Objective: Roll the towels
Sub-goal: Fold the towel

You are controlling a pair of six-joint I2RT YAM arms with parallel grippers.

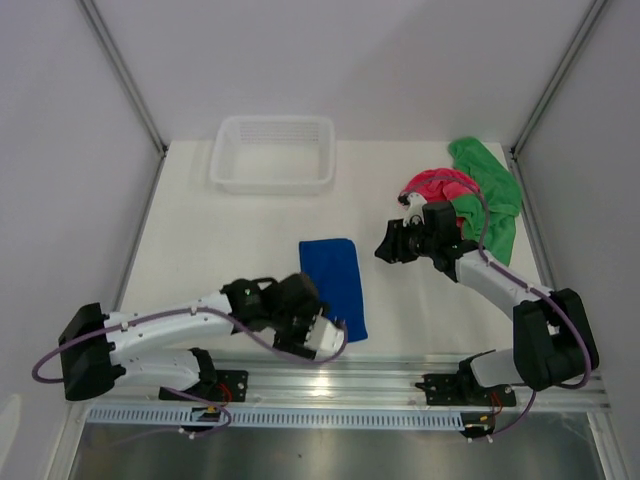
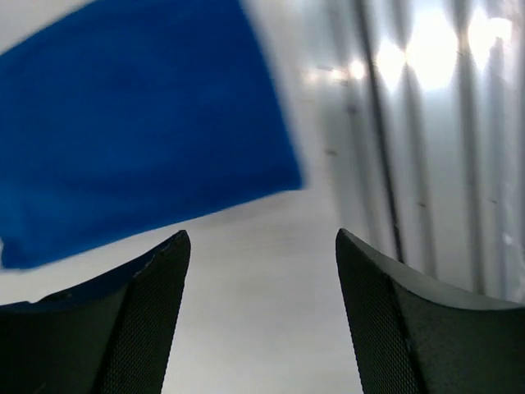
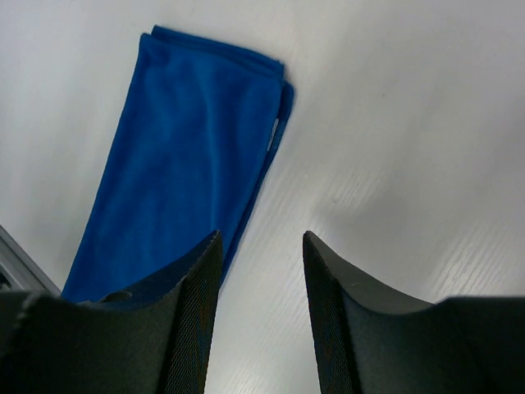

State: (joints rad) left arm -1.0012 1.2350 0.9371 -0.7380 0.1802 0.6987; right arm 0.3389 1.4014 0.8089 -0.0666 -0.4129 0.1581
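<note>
A white mesh basket [image 1: 272,184] sits upper left on the white table [image 1: 200,250], ringed by pale walls [image 1: 60,150]. The left gripper [image 1: 326,338], jaws wide and holding nothing, hovers at the lower end of the blue towel [image 1: 333,275], which is folded flat at centre. The right gripper [image 1: 386,246] is also parted and holds nothing. The pink-red towel [image 1: 438,186] and green towel [image 1: 492,195] lie crumpled together upper right.

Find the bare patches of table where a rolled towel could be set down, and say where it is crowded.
Bare: the broad stretch left of the blue towel, between basket and left arm. Crowded: the far right corner, where the pink-red towel and green towel are heaped.
</note>
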